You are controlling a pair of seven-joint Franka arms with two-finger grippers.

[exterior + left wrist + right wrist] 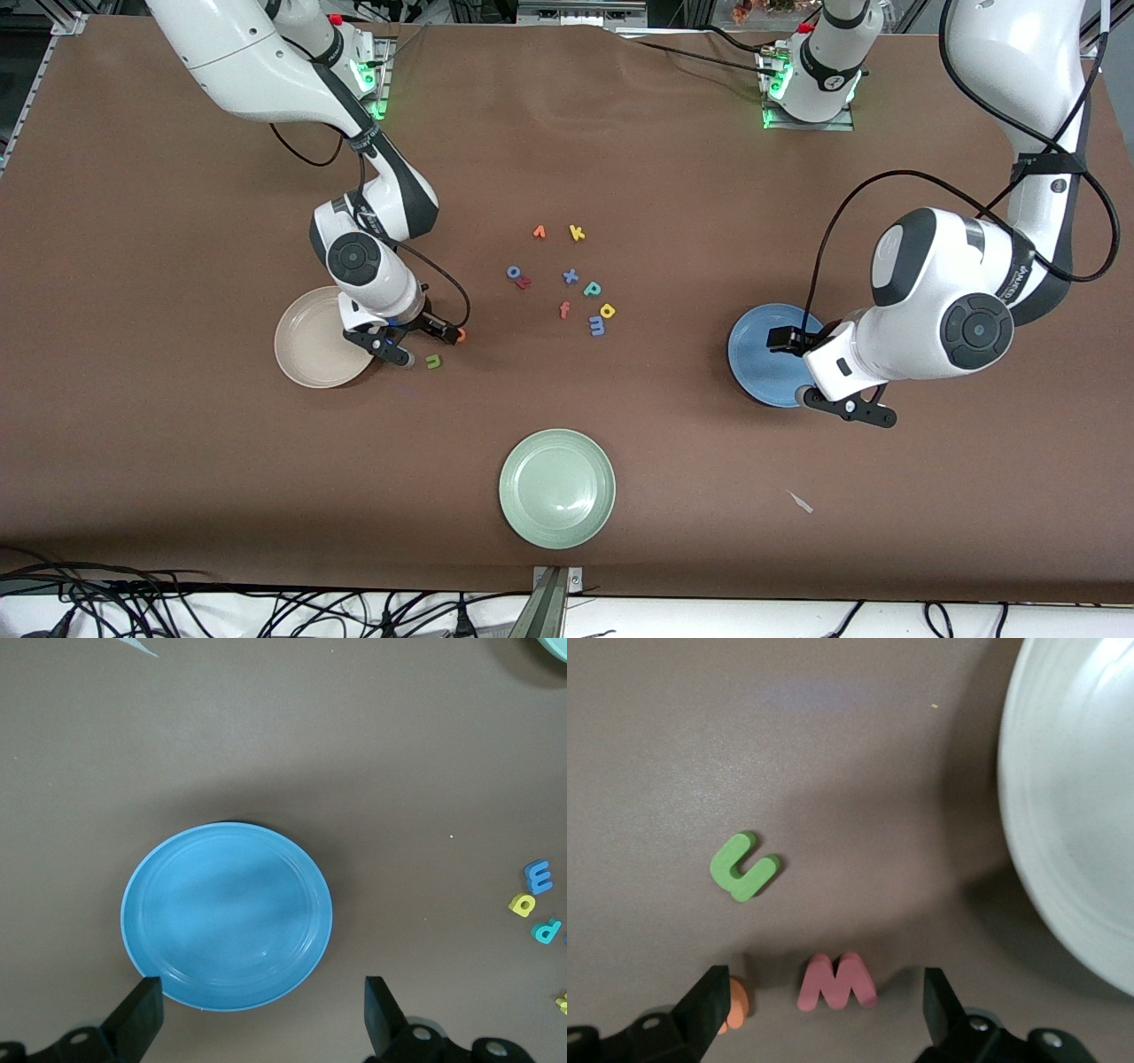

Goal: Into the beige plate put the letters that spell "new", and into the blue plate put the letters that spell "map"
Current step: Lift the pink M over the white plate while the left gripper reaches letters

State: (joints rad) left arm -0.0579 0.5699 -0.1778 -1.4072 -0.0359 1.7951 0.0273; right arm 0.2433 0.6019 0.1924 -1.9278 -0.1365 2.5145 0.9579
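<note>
Sorting progress: nothing is seen in either target plate, so all six letters are judged still to be placed.
Beige plate [312, 341]: found empty toward the right arm's end of the table; its pale rim [1063, 815] is also shown in the right wrist view.
Right gripper [415, 344]: held low just beside the beige plate, jaws spread wide, nothing gripped.
Pinkish-red w [836, 982]: seen lying on the cloth between the spread fingers, judged the next pick.
Orange e [461, 335]: lying against one fingertip, partly hidden.
Green n [432, 361]: lying just beside, nearer the front camera, untouched.
Middle cluster: the teal p [592, 289], yellow a [608, 310] and blue m [597, 327] are seen close together among the spare letters, not yet moved.
Pale green plate [557, 488]: left empty, nearest the front camera; not needed.
Blue plate [764, 354]: seen empty toward the left arm's end.
Left gripper [828, 372]: waiting over the blue plate's edge, jaws fully apart, nothing held.
</note>
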